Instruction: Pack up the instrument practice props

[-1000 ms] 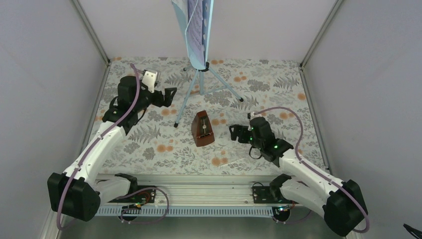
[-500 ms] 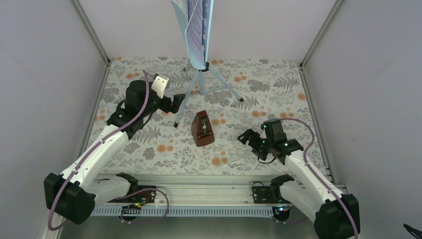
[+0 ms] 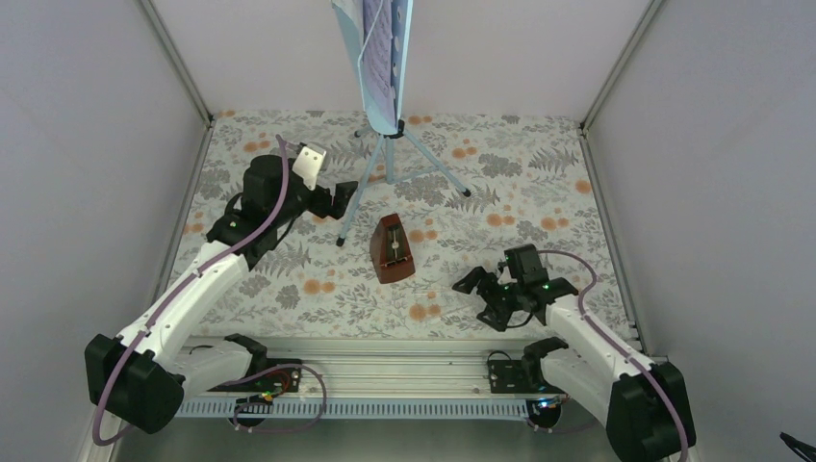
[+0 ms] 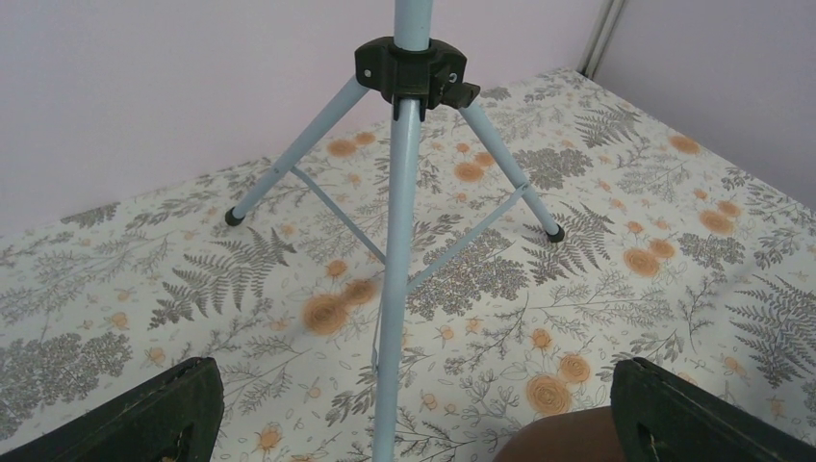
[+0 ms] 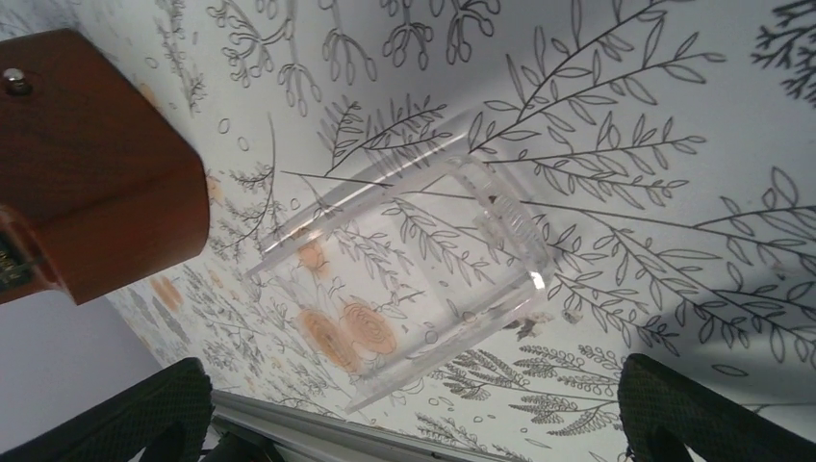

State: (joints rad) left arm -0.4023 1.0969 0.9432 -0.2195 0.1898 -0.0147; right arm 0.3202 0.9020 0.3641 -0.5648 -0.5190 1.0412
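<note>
Left claw (image 3: 337, 199) and right claw (image 3: 479, 300) both gape wide, holding nothing. One metronome (image 3: 392, 250) and one stand (image 3: 389, 154) are upright. One clear cover (image 5: 414, 279) lies flat beside the metronome.

On the worktop (image 3: 539, 183), the metronome (image 3: 392, 250) stands before the music stand (image 3: 389, 154), with a plastic cover (image 5: 414, 279) lying just right of it.

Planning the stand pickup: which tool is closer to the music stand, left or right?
Left. The left tool is open beside the near leg of the music stand, facing it. The right tool sits farther off, beyond the metronome, toward the arms' bases.
</note>
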